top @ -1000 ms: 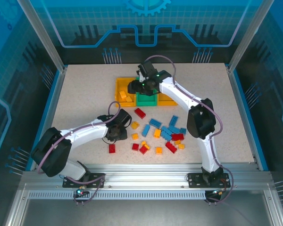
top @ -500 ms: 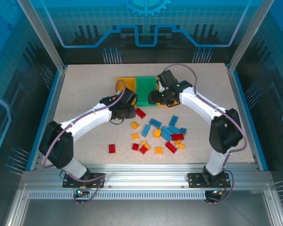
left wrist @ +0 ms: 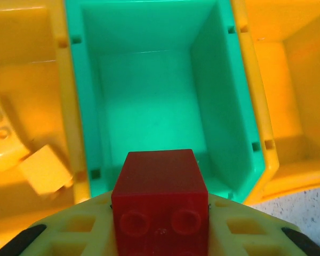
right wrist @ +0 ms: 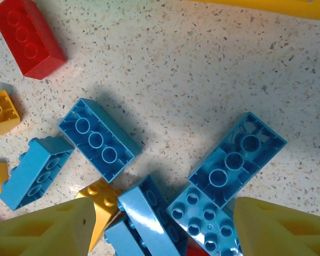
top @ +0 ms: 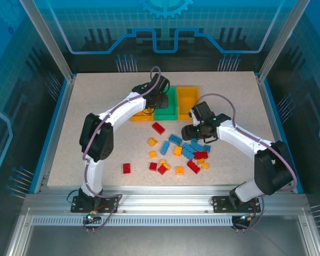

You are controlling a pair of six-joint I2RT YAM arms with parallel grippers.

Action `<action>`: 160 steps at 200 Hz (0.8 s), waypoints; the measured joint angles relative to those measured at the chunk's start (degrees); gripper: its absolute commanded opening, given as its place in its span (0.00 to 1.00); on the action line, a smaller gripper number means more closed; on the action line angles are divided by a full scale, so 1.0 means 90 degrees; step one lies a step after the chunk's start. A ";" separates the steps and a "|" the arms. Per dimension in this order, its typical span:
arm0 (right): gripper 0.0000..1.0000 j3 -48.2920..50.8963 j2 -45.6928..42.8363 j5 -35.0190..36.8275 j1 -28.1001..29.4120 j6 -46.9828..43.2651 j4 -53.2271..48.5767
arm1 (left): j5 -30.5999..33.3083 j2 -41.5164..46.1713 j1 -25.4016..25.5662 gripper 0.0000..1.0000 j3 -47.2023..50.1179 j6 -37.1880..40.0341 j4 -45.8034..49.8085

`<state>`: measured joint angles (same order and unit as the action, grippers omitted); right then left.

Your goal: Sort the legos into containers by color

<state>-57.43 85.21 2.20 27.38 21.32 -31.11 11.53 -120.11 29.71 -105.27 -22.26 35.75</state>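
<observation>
While the left gripper (top: 160, 100) pinches a red brick (left wrist: 160, 197) tight between its jaws, it hangs over the inside of the green bin (left wrist: 144, 106).
- The green bin lies open straight ahead of and below that gripper. Its floor is bare.
- Off the gripper's left side is a yellow bin (left wrist: 26, 80) with two yellow bricks (left wrist: 42, 170) in it. Off its right side is another yellow bin (left wrist: 288, 74); the part I can see looks bare.
- Step in hand, as I read it: drop the red brick into the green bin.
- To do it well: the brick sits over the bin's opening, so reach no further forward. Stay centred between the two yellow bins. Go low before letting go so the brick does not bounce out, then spread the jaws fully.

The right gripper (right wrist: 162, 229) is over the loose pile on the table (right wrist: 202, 53), with its jaws spread and nothing in them.
- Blue bricks (right wrist: 226, 165) crowd just ahead of and between its fingers, some touching or overlapping.
- A small yellow brick (right wrist: 104, 200) is tucked beside its left finger.
- A long red brick (right wrist: 26, 37) lies well ahead to the left.
- Advice there: pick one blue brick with free sides. A straight drop into the clump risks catching two at once.
</observation>
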 measured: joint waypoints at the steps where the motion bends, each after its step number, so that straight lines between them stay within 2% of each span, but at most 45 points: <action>1: 0.70 0.0019 -0.0015 -0.0002 0.0000 -0.0005 0.0019 | 0.0000 -0.0015 0.0000 0.36 -0.0019 0.0002 0.0000; 14: 0.70 0.0134 -0.0112 0.0002 0.0000 -0.0095 0.0114 | -0.0078 -0.0306 -0.0032 0.39 -0.0338 0.0034 0.0000; 43: 0.72 0.0170 -0.0202 0.0022 0.0044 -0.0260 0.0381 | -0.0165 -0.0760 -0.0073 0.62 -0.0852 0.0049 0.0032; 71: 0.72 0.0136 -0.0153 0.0022 0.0330 -0.0512 0.0738 | -0.0170 -0.0733 -0.0087 0.83 -0.0780 -0.0034 0.0010; 96: 0.72 -0.0274 0.0330 0.0044 0.0748 -0.0933 0.0913 | -0.0163 -0.0299 -0.0100 0.98 -0.0102 -0.0206 -0.0102; 128: 0.71 -0.1154 0.1343 0.0010 0.1127 -0.1447 0.0971 | 0.0046 0.1027 -0.0177 0.99 0.1197 -0.0359 -0.0267; 160: 0.70 -0.1943 0.2285 -0.0129 0.1258 -0.1715 0.0971 | 0.0151 0.3053 -0.0765 0.99 0.2905 -0.0602 -0.0355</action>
<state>-74.91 105.78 1.04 38.70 5.89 -22.37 12.88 -92.64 22.83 -79.13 -27.68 32.56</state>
